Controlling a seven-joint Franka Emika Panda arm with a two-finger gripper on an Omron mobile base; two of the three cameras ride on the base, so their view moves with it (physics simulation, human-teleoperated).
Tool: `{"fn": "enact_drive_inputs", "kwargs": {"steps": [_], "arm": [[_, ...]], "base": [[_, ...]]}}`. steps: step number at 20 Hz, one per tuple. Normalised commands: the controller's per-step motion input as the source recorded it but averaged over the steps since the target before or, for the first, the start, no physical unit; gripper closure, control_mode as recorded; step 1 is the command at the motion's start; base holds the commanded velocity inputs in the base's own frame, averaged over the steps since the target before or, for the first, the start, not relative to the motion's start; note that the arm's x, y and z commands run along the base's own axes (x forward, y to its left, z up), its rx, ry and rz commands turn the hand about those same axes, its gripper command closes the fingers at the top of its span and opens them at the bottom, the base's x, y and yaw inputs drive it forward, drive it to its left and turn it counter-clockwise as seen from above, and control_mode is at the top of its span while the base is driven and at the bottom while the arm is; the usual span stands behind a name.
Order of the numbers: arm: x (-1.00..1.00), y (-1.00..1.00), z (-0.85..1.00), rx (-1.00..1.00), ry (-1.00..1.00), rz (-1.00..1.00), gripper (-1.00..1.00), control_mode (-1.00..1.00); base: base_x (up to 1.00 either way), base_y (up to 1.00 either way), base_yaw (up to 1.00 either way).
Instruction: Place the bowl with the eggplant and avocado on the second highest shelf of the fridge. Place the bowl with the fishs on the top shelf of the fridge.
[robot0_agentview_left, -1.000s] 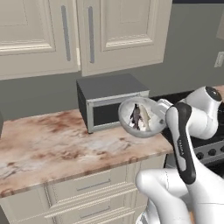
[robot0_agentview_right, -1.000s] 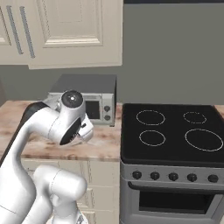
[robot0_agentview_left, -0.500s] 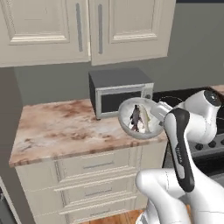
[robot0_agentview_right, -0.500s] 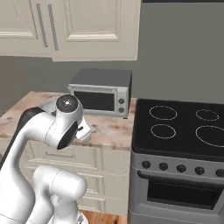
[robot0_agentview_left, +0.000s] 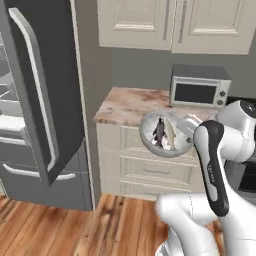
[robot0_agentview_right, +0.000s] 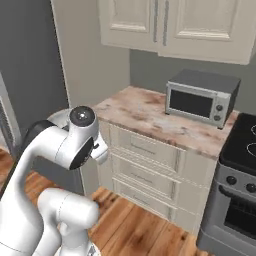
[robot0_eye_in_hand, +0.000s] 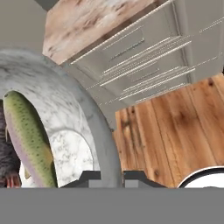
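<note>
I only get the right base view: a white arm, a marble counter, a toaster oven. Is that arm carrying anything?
Observer: Yes. The left base view shows it holding up a grey mottled bowl in front of the counter drawers.
Operator: What's in it?
Observer: Two fish lying side by side, a dark grey fish and a pale fish.
Operator: How does it hang on to the bowl?
Observer: In the hand view the jaws pinch the bowl's rim, one tip inside and one outside.
Operator: Is the fridge ready?
Observer: The left base view shows the fridge with a door swung open and pale shelves at the picture's left edge.
</note>
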Motion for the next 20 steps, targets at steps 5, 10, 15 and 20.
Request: {"fn": "enact_drive_inputs", "kwargs": {"steps": [5, 10, 15, 20], "arm": [[0.0, 0.0, 0.0, 0.0, 0.0, 0.0, 1.0, 1.0], [0.0, 0.0, 0.0, 0.0, 0.0, 0.0, 1.0, 1.0], [0.0, 0.0, 0.0, 0.0, 0.0, 0.0, 1.0, 1.0], [0.0, 0.0, 0.0, 0.0, 0.0, 0.0, 1.0, 1.0]], "base": [[-0.53, 0.98, 0.61], [0.29, 1.0, 0.3], [0.97, 1.0, 0.03], [0.94, 1.0, -0.1]]}}
